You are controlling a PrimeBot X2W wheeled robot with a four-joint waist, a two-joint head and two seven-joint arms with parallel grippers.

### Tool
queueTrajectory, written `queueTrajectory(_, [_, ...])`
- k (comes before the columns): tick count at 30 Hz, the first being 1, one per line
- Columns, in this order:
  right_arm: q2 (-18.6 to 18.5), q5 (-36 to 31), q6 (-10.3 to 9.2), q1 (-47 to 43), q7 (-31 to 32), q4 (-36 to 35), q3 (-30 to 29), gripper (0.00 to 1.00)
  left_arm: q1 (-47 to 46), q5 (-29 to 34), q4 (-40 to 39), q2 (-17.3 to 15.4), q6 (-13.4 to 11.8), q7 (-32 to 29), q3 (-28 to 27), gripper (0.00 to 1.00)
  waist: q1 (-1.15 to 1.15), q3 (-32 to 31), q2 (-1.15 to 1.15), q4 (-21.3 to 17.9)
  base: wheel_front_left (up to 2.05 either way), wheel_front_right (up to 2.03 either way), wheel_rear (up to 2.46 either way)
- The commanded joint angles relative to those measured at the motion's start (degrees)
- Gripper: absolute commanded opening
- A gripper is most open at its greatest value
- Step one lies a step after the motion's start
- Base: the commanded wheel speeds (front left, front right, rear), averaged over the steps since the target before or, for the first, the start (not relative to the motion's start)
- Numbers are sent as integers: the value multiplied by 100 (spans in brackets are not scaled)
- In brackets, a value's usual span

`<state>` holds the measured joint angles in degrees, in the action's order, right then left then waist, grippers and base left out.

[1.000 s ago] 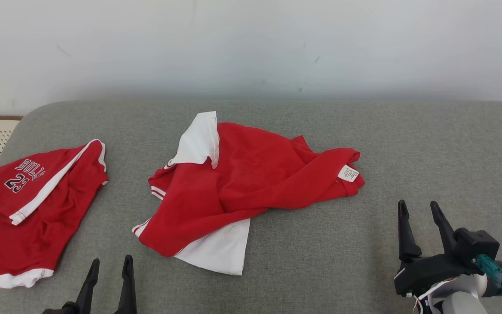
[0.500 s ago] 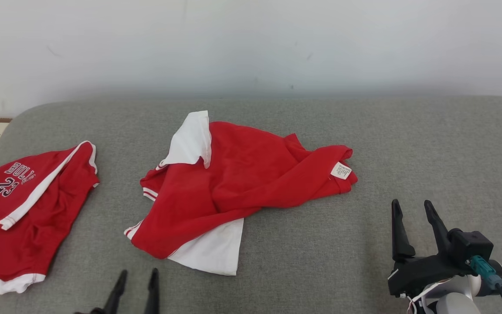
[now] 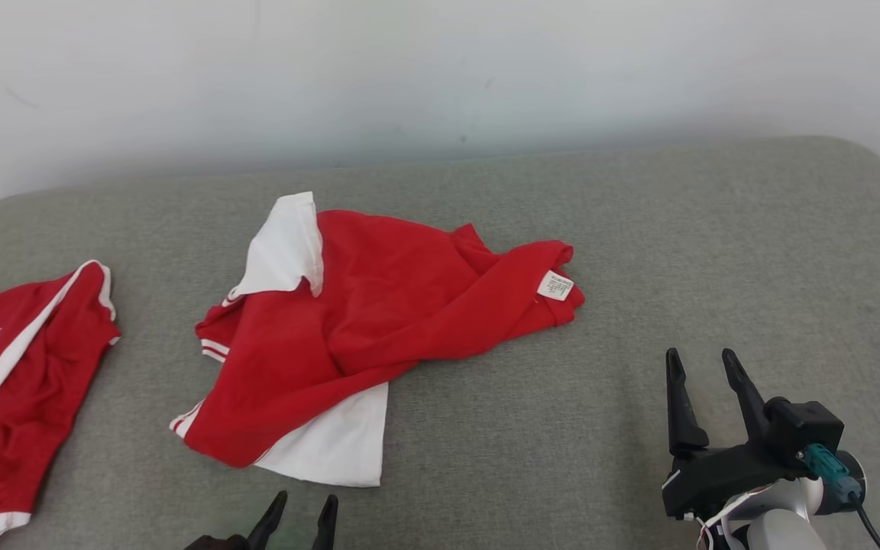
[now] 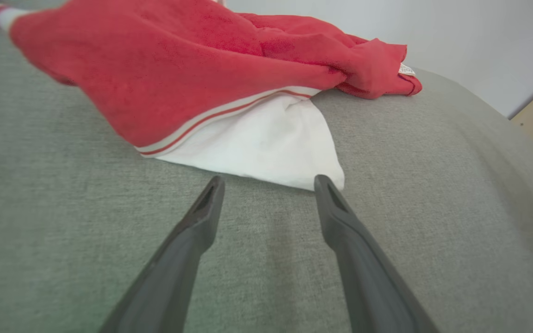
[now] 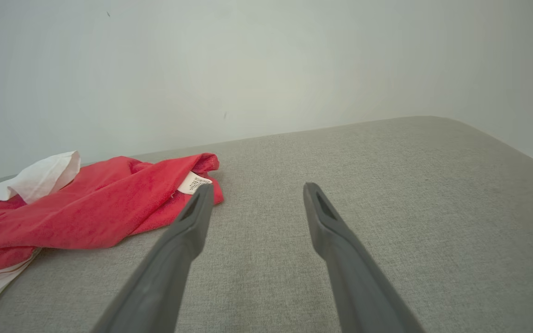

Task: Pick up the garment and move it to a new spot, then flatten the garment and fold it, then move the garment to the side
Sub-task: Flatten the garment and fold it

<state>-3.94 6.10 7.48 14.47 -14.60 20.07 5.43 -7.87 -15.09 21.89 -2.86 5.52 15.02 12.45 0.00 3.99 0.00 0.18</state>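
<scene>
Two open, empty end effectors hover by the crumpled red-and-white garment (image 3: 379, 336) lying mid-bench (image 3: 562, 458): head view puts the left end effector (image 3: 305, 500) near its white hem (image 3: 333, 451), the right end effector (image 3: 700, 355) well apart. Left wrist view: white hem just beyond the fingertips (image 4: 211, 194). Right wrist view: garment off left.
</scene>
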Motion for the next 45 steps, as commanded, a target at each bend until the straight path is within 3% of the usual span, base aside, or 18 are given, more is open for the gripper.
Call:
queueTrajectory(1, [26, 4, 3, 17, -3, 14, 17, 100, -88, 10, 188, -7, 27, 24, 46, 100, 0, 63, 0, -133, 0, 0, 0])
queueTrajectory(9, [52, 20, 3, 102, -37, 61, 31, 100, -511, -109, 874, -7, 50, 24, 198, 100, 0, 169, 0, -357, 0, 0, 0])
queueTrajectory(19, [84, -21, 3, 94, -55, 102, 33, 100, -820, -160, 1061, -7, 10, 13, 302, 100, 0, 207, 0, -476, 0, 0, 0])
queueTrajectory(20, [87, -27, 3, 89, -55, 104, 27, 100, -827, -175, 1068, -7, 0, 13, 305, 73, 0, 206, 0, -476, 0, 0, 0])
queueTrajectory(21, [90, -31, 3, 84, -56, 110, 21, 100, -831, -184, 1083, -7, -7, 13, 310, 0, 0, 203, 0, -477, 0, 0, 0])
queueTrajectory(31, [101, -31, 3, -25, -63, 163, -80, 100, -484, 62, 476, -40, -161, 17, 50, 0, 0, 42, 0, -226, 0, 0, 0])
queueTrajectory(45, [105, 46, 3, -190, -66, 194, -194, 100, 321, -47, -418, -368, -415, -12, -473, 0, 0, -203, 0, 551, 0, 0, 0])
